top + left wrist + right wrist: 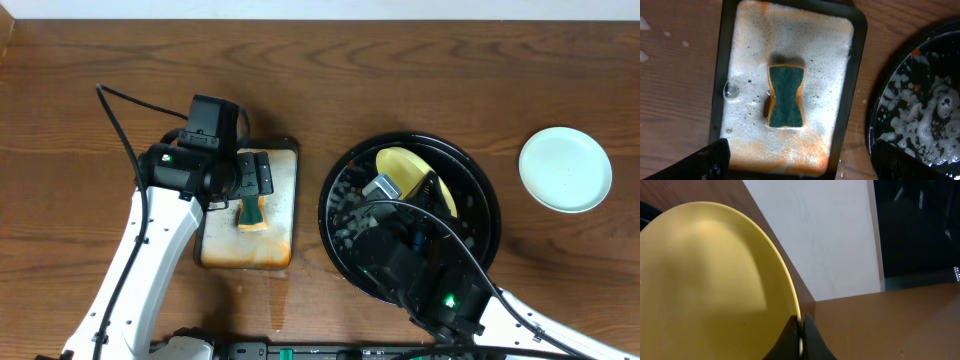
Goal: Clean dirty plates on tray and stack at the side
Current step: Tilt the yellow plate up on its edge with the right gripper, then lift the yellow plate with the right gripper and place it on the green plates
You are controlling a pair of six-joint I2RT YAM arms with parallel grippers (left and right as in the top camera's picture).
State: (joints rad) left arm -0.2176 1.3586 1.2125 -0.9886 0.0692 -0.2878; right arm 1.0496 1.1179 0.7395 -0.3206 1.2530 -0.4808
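Note:
The pale yellow plate [398,163] is tilted over the black tray [333,190], which is speckled with white suds. My right gripper [428,190] is shut on the plate's rim. In the right wrist view the fingers [801,330] pinch the edge of the yellow plate [705,285]. One mint-blue plate [565,168] lies on the bare wood at the right. No other mint-blue plate is in view. My left gripper [254,173] is open and empty above the green sponge [251,213]. The tray also shows in the left wrist view [925,120].
A rectangular metal pan [285,245] with orange-stained foam sits left of the tray. In the left wrist view the sponge [785,96] lies in the middle of the pan [855,95], with my open jaws [800,160] below it. Water drops lie on the wood in front of the pan.

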